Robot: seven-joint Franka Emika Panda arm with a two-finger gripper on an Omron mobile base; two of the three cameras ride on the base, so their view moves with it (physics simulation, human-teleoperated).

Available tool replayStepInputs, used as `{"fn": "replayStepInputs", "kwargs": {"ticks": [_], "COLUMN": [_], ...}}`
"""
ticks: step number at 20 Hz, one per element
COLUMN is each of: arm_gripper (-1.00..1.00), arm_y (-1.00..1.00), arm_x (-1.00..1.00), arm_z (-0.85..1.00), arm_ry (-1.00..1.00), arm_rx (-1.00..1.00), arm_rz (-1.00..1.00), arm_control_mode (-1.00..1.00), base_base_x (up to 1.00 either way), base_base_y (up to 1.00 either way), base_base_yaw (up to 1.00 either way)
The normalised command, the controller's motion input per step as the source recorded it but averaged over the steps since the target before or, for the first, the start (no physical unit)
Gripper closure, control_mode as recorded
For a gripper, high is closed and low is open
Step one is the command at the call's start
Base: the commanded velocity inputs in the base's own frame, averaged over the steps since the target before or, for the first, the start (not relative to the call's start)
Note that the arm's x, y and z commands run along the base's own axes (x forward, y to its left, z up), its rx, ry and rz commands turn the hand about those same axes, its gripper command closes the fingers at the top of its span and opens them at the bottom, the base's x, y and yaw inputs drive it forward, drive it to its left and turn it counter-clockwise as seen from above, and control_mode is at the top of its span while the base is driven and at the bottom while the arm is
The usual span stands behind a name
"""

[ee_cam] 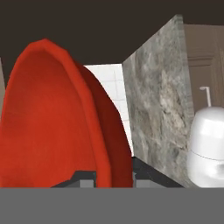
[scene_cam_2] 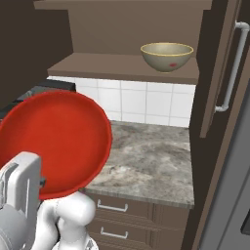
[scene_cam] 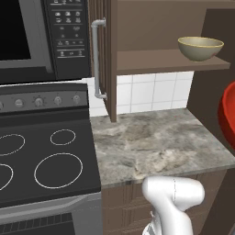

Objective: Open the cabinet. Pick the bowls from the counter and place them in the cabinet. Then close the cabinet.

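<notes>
You're gripping the red bowl in the end effector; be lifting toward one o'clock, beside the beige bowl.

Looking forward and down from left and right behind the arm, sharing bench and cabinet; hand view rolled, close on the red bowl

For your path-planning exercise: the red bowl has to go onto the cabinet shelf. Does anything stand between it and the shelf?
Nothing visible blocks it. The red bowl, clamped by its rim in the jaws, is held above the counter. Both cabinet doors stand open. The beige bowl sits at the shelf's right end, leaving the left part free.
</notes>
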Motion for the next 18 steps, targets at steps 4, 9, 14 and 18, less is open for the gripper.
{"fn": "replayStepInputs", "kwargs": {"ticks": [4, 9, 14, 18], "arm_gripper": [1.0, 1.0, 1.0, 1.0], "arm_y": [0.36, 0.3, 0.09, 0.11], "arm_x": [-0.03, 0.02, 0.27, 0.34], "arm_z": [0.24, 0.33, 0.22, 0.22], "arm_ry": [-0.06, 0.0, 0.07, 0.18], "arm_rx": [-0.02, -0.05, -0.02, -0.01], "arm_rz": [0.0, -0.02, -0.01, -0.01], "arm_control_mode": [-1.0, -1.0, -1.0, -1.0], "base_base_x": [0.0, 0.0, 0.0, 0.0], "base_base_y": [0.0, 0.0, 0.0, 0.0], "base_base_yaw": [0.0, 0.0, 0.0, 0.0]}}
